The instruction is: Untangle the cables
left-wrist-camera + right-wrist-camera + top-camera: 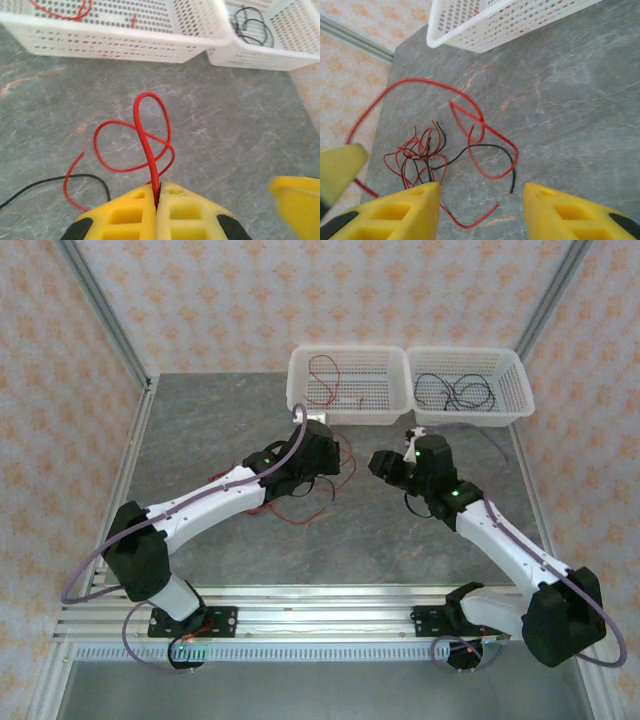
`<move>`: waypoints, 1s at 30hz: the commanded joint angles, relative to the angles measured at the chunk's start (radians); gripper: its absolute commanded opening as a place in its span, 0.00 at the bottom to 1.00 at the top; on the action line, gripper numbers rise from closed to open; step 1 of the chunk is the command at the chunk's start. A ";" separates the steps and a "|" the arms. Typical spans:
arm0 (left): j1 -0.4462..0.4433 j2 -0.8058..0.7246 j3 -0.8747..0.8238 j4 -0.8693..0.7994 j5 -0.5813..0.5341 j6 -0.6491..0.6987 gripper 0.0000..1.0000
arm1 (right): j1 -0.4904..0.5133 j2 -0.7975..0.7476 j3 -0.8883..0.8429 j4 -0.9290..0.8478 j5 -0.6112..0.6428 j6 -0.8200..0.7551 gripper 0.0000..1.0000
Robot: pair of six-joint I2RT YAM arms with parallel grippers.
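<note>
Nearest to me, the left end effector (pixel 156 194) is clenched on 1 red cable (pixel 150 142), which rises from between its yellow pads and curls into 2 loops over the tabletop (pixel 200 440). A black cable (pixel 75 177) lies just beside it. The right end effector (pixel 481 192) is released, its jaws wide apart above the tangle (pixel 420 155) of red and black cables on the tabletop, touching none of it.

Further back, the left basket (pixel 345 414) holds red strands and the right basket (pixel 470 416) holds black ones.

To my eye the risk is in the pull. With nothing pinning the tangle, lifting the red cable could drag the whole clump along or cinch its loops into a knot. The strand is so thin it might also slip out of the pads.
</note>
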State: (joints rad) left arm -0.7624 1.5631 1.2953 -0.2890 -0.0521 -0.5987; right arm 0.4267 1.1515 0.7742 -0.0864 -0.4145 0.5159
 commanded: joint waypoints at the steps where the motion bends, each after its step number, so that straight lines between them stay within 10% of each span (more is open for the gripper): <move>1: -0.012 -0.044 0.056 -0.058 -0.012 0.037 0.00 | 0.041 0.062 -0.006 0.108 0.040 -0.004 0.50; 10: -0.016 -0.077 0.103 -0.093 -0.025 0.052 0.00 | 0.070 0.059 -0.102 0.246 0.168 -0.324 0.57; 23: -0.026 -0.103 0.156 -0.114 -0.026 0.059 0.00 | 0.070 0.129 -0.078 0.388 0.031 -0.452 0.55; 30: -0.029 -0.107 0.178 -0.119 -0.018 0.060 0.00 | 0.070 0.167 -0.053 0.391 0.067 -0.438 0.35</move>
State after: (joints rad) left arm -0.7792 1.4872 1.4380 -0.3882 -0.0601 -0.5552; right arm 0.4950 1.3052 0.6781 0.2676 -0.3637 0.0807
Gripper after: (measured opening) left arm 0.042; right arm 0.372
